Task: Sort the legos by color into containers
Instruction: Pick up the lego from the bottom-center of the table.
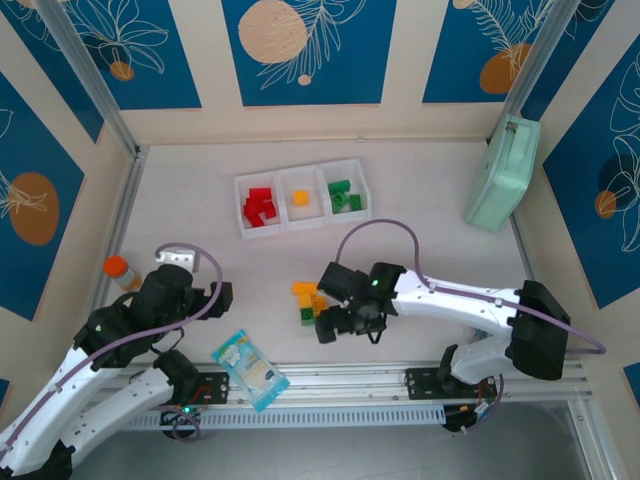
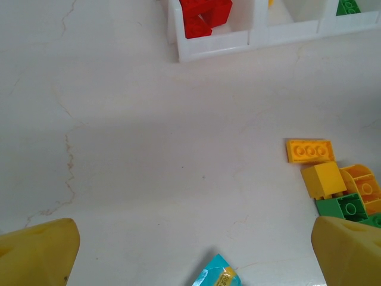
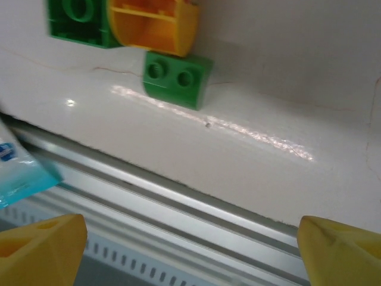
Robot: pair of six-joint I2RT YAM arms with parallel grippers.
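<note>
Lego bricks (image 1: 308, 300) of yellow, orange and green plastic lie loose in a tight cluster on the pale table (image 1: 430, 215). They are near its front edge and well apart from the white three-compartment plastic tray (image 1: 292, 183). In that tray, red bricks (image 1: 259, 208) sit in the left compartment, a single orange brick (image 1: 300, 198) in the middle one, and green bricks (image 1: 345, 195) in the right one.

From the right wrist, a small green two-stud brick (image 3: 177, 79) rests just below an orange curved piece (image 3: 152, 27), which touches a larger green brick (image 3: 77, 21). The right gripper (image 3: 190, 250) hangs over the table's front edge just beside the cluster, its yellow fingers (image 3: 41, 250) spread wide with nothing between them. The left gripper (image 2: 193, 253) hovers left of the cluster, its own fingers (image 2: 348, 250) likewise wide apart and empty.

A blue-and-white snack packet (image 1: 250, 368) lies at the front edge between the arms. A mint-green case (image 1: 503, 172) stands against the right wall, and a small orange-capped bottle (image 1: 120, 270) stands at the left.
</note>
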